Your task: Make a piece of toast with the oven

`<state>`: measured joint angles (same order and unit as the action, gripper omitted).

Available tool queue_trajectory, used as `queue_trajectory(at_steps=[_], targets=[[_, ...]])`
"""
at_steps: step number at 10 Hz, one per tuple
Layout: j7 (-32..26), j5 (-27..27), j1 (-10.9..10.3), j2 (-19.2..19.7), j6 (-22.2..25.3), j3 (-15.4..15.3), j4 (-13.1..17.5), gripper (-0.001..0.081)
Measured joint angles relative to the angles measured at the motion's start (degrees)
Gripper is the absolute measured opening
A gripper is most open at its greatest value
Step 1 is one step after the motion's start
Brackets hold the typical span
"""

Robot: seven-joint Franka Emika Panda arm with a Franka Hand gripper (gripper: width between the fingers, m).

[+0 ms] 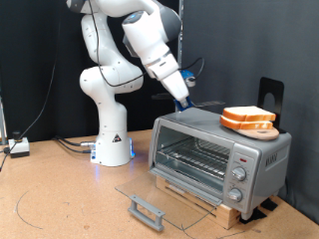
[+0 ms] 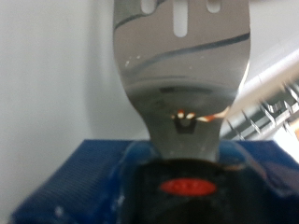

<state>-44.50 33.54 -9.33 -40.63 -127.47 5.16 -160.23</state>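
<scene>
The silver-grey oven (image 1: 212,149) stands on the table in the exterior view's right half. Its glass door (image 1: 159,194) is dropped open and its wire rack is bare. Two bread slices (image 1: 248,119) lie stacked on the oven's roof at its right end. My gripper (image 1: 184,99) hangs over the left part of the roof, to the left of the slices. It is shut on a spatula (image 2: 182,75) with a slotted metal blade and a black handle. Blue finger pads (image 2: 79,182) flank the handle. The wire rack shows dimly past the blade in the wrist view.
The oven rests on a wooden board (image 1: 199,202). The door's handle (image 1: 147,211) juts towards the exterior view's bottom. A black stand (image 1: 271,94) rises behind the oven. The arm's white base (image 1: 112,144) and cables (image 1: 20,147) are at the left.
</scene>
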Motion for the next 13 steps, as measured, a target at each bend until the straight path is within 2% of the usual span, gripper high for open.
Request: queue_trajectory(at_steps=[3,5,7,9,11,13], targets=[[-1.6,-6.3,5.1,-0.4,6.9,4.1,0.6,0.0395],[-4.2,-6.6,7.1,-0.8,7.1,6.9,0.5,0.0395],[-5.4,-6.6,6.5,-0.7,7.3,6.6,0.7,0.0395],[-6.4,-8.2,5.2,-0.4,6.5,4.1,2.4,0.0395],[-3.9,-12.0,5.2,1.8,6.5,0.7,5.8,0.0395],[-0.8,-15.7,5.5,5.8,7.8,-1.3,9.5,0.0395]])
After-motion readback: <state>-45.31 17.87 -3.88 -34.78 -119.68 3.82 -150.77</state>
